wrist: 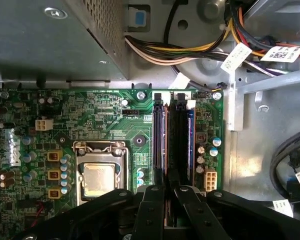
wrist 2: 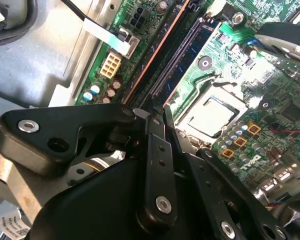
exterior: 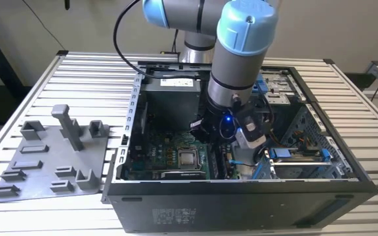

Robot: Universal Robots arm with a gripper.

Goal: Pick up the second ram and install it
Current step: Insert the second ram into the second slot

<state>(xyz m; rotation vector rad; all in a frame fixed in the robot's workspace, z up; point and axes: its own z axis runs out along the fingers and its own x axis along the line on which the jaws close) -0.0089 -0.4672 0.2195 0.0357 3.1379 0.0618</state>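
Inside the open computer case (exterior: pixel 241 189) my gripper (exterior: pixel 220 147) hangs low over the memory slots of the green motherboard (wrist: pixel 90 115). The second ram (wrist: pixel 165 145) stands on edge in a black slot, and I see it from above as a thin orange-edged strip. In both wrist views my black fingers are drawn close together around one stretch of it, where the gripper (wrist: pixel 170 189) hides the strip. In the second wrist view the ram (wrist 2: pixel 157 47) runs away from the gripper (wrist 2: pixel 157 111), beside a blue slot (wrist 2: pixel 190 45).
The processor socket (wrist: pixel 99 180) lies beside the slots. A metal power supply box (wrist: pixel 50 40) and bundled cables (wrist: pixel 190 50) sit past the slots' far end. The grey fixture plate (exterior: pixel 45 162) with posts lies on the slatted table at the exterior view's left.
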